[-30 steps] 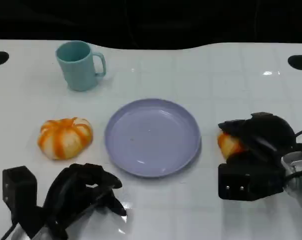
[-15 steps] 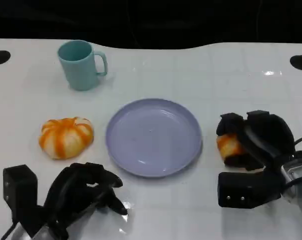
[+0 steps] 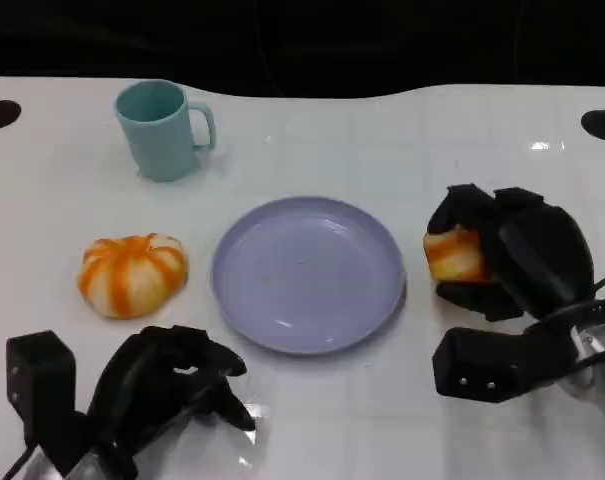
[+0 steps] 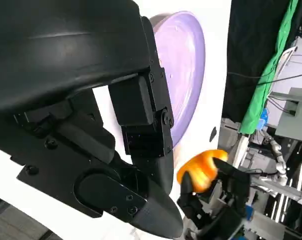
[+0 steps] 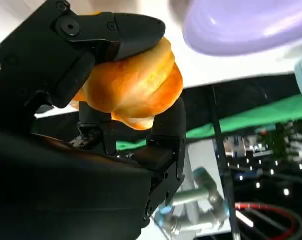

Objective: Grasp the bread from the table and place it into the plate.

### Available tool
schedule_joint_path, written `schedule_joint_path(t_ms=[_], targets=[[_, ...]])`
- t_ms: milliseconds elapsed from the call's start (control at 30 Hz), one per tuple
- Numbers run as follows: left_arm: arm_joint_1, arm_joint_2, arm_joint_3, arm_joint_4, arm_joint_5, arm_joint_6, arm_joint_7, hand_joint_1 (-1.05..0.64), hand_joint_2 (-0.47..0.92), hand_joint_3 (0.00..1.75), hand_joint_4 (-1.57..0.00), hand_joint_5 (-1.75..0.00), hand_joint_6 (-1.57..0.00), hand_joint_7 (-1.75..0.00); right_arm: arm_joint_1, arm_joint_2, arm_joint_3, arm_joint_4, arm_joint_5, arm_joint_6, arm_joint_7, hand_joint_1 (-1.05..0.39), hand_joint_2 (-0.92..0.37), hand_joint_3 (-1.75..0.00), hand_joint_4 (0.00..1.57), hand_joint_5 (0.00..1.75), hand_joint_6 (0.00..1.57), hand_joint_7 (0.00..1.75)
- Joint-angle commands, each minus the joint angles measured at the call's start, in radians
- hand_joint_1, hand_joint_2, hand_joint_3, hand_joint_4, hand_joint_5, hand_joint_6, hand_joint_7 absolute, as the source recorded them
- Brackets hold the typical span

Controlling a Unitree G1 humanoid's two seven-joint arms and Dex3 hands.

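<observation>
My right hand (image 3: 517,255) grips an orange bread roll (image 3: 454,255) just right of the lilac plate (image 3: 302,270), and the roll looks lifted off the table. In the right wrist view the fingers (image 5: 116,30) wrap the roll (image 5: 136,85), with the plate (image 5: 245,25) beyond it. My left hand (image 3: 167,385) rests at the near left with fingers loosely bent and nothing in them. The left wrist view shows that hand (image 4: 91,125), the plate (image 4: 183,65) and the roll (image 4: 200,170) in the other hand (image 4: 225,200).
An orange-and-white striped bun (image 3: 132,275) lies left of the plate. A teal mug (image 3: 162,130) stands at the far left. The white table (image 3: 382,150) has bare room behind the plate.
My right hand has closed around the roll and raised it, shifting a little away from me and toward the plate. The left hand has stayed put.
</observation>
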Motion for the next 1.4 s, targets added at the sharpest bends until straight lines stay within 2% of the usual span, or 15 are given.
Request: schedule_joint_path(t_ms=[33,167,267,400,500,667,733,867,1000,1233,1400], targets=[[0.017,0.008,0.001,0.013,0.012,0.018,0.014,-1.05,0.78,0.00,-1.51,-0.59,-1.57,-0.22,-0.013,-0.012,-0.029,-0.057,0.026,-0.026,-0.016,-0.23,-0.38,-1.28,0.97,1.75,0.70,1.75],[0.018,0.006,-0.001,0.011,0.015,0.014,0.017,-1.05,0.78,0.00,-1.51,-0.59,-1.57,-0.23,-0.013,-0.011,-0.053,-0.119,0.042,-0.038,0.002,-0.18,-0.28,-1.40,1.00,1.75,0.75,1.74],[0.017,0.006,-0.002,0.014,0.016,0.010,0.015,-1.05,0.78,0.00,-1.51,-0.59,-1.57,-0.22,-0.018,-0.004,-0.067,-0.186,0.068,-0.039,0.078,-0.18,-0.25,-1.42,0.99,1.75,0.77,1.69],[0.017,0.003,-0.001,0.012,0.016,0.017,0.023,-1.05,0.78,0.00,-1.52,-0.59,-1.57,-0.23,-0.038,0.021,-0.054,-0.234,0.086,-0.049,0.195,-0.18,-0.22,-1.44,0.99,1.75,0.88,1.46],[0.018,0.005,-0.003,0.012,0.018,0.012,0.024,-1.05,0.78,0.00,-1.52,-0.59,-1.57,-0.23,-0.056,0.049,-0.040,-0.231,0.079,-0.053,0.238,-0.18,-0.26,-1.45,1.00,1.75,0.88,1.51],[0.021,0.009,-0.003,0.006,0.018,0.019,0.027,-1.05,0.78,0.00,-1.52,-0.59,-1.57,-0.24,-0.090,0.103,-0.019,-0.199,0.069,-0.046,0.286,-0.21,-0.29,-1.41,0.99,1.75,0.91,1.44],[0.023,0.010,-0.004,0.002,0.019,0.020,0.029,-1.05,0.78,0.00,-1.52,-0.60,-1.57,-0.24,-0.109,0.125,-0.013,-0.170,0.069,-0.054,0.298,-0.22,-0.31,-1.37,0.98,1.75,0.86,1.54],[0.022,0.012,0.000,0.009,0.013,0.015,0.014,-1.05,0.78,0.00,-1.52,-0.59,-1.57,-0.24,-0.144,0.158,0.002,-0.111,0.065,-0.077,0.297,-0.20,-0.32,-1.38,1.00,1.75,0.84,1.62],[0.026,0.013,-0.004,0.002,0.019,0.018,0.026,-1.05,0.78,0.00,-1.53,-0.60,-1.57,-0.25,-0.170,0.193,0.016,-0.053,0.065,-0.086,0.309,-0.18,-0.30,-1.43,1.03,1.75,0.84,1.66],[0.028,0.012,-0.001,-0.001,0.017,0.022,0.023,-1.05,0.77,0.00,-1.53,-0.59,-1.57,-0.25,-0.187,0.226,0.023,0.019,0.074,-0.102,0.325,-0.17,-0.32,-1.39,0.99,1.75,0.76,1.71],[0.030,0.010,0.001,-0.004,0.009,0.024,0.011,-1.05,0.77,0.00,-1.52,-0.59,-1.57,-0.23,-0.188,0.231,0.022,0.043,0.085,-0.112,0.367,-0.19,-0.42,-1.32,0.93,1.75,0.77,1.53]])
